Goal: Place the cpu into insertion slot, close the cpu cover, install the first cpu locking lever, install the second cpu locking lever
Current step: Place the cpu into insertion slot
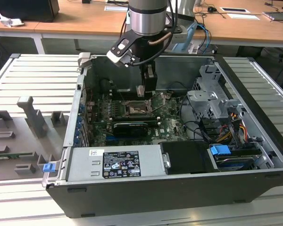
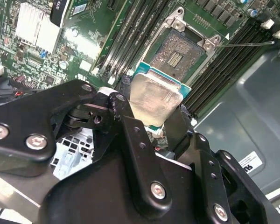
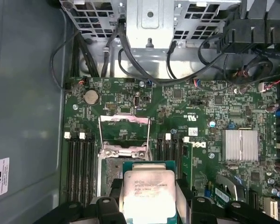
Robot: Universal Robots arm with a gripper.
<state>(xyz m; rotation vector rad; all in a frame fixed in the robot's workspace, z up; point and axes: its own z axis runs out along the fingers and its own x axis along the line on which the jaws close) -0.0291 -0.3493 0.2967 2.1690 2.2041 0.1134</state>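
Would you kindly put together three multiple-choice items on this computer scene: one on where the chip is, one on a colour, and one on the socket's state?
1. Where is the small square cpu with the pale silvery metal top?
A seated in the socket
B clamped in the black gripper, above the board
C lying flat on the board

2. What colour is the circuit board around the square dark insertion slot?
A blue
B green
C red

3. In what state is that slot?
A empty, contacts bare
B filled by a chip
C closed over and latched

Key:
1 B, since both wrist views show the gripper clamping the chip's edges.
2 B, since the board is green throughout.
3 A, since the contact field lies exposed in the second wrist view.
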